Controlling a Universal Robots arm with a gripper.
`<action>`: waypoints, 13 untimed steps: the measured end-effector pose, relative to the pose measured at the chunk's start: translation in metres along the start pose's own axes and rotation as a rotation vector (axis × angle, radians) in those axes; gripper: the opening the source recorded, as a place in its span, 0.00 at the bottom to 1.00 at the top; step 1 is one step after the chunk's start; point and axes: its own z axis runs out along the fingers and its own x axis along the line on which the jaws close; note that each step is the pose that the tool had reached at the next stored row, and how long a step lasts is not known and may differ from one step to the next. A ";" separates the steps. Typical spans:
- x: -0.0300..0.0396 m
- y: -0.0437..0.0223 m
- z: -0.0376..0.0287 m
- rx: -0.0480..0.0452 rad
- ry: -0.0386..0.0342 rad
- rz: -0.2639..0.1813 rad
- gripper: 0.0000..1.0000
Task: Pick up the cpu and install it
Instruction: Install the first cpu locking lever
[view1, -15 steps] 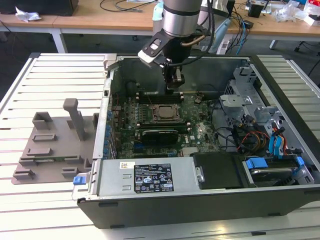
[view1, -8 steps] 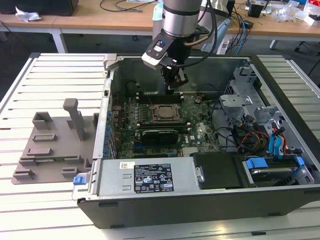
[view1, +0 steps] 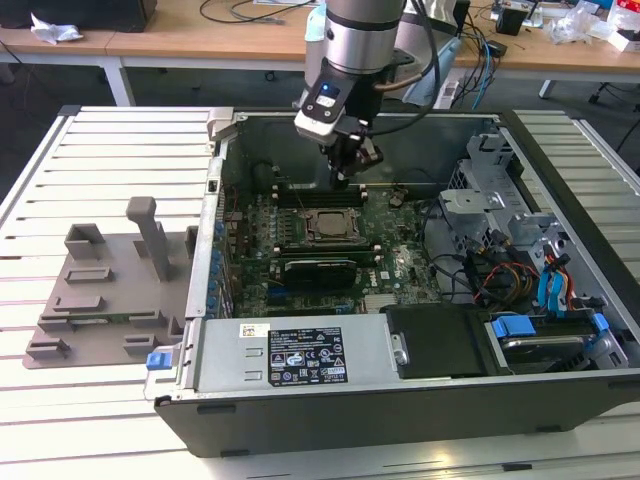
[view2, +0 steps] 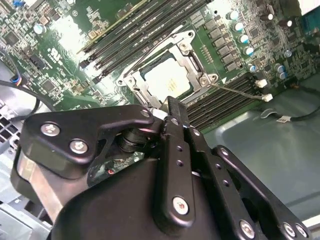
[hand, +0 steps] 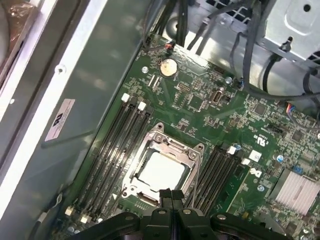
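The cpu (hand: 161, 170), a silvery square chip, lies flat inside the dark metal socket frame (hand: 192, 150) on the green motherboard; it also shows in the second wrist view (view2: 167, 80). In the exterior view the socket frame (view1: 328, 225) sits mid-board inside the open computer case (view1: 300, 360). My gripper (view1: 346, 172) hangs a little above the board, just behind the socket. Its black fingers (hand: 171, 196) are pressed together with nothing between them, their tips (view2: 167, 107) close to the socket's edge and apart from the chip.
Memory slots (hand: 112, 150) flank the socket on both sides. Drive cages and cable bundles (view1: 510, 250) fill the case at the exterior view's right. A grey fixture plate with upright posts (view1: 100, 290) lies on the slatted table at the exterior view's left.
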 end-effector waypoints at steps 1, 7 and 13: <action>0.0000 0.0000 0.0000 -0.0002 -0.0006 -0.014 0.11; 0.0000 0.0000 0.0000 -0.0027 -0.0055 -0.133 0.11; 0.0000 0.0000 0.0000 -0.0054 -0.0109 -0.260 0.11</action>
